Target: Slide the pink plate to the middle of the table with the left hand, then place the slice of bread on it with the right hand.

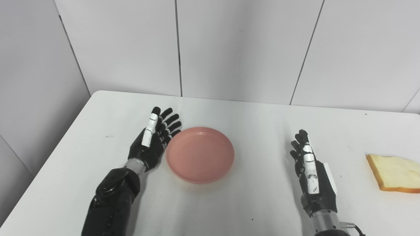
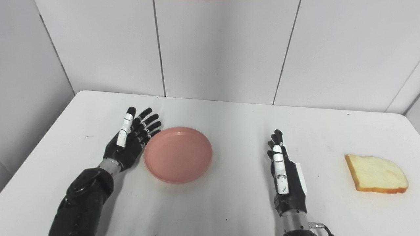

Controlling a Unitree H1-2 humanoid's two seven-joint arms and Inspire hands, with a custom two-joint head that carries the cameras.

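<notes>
Plate (image 1: 200, 154): pink, round, shallow | left hand (image 1: 153, 138): spread, beside rim | right hand (image 1: 310, 170): empty, fingers extended

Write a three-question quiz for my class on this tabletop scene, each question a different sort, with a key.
1. True or false: the slice of bread lies on the pink plate.
2. Which hand is nearest the plate? A) left hand B) right hand C) neither, both are equally far
3. Fill in: the bread lies on the white table, to the ____ of the right hand.

Key:
1. False; the plate is empty and the bread lies apart, on the table.
2. A; it is open, right beside the plate's left rim.
3. right
</notes>
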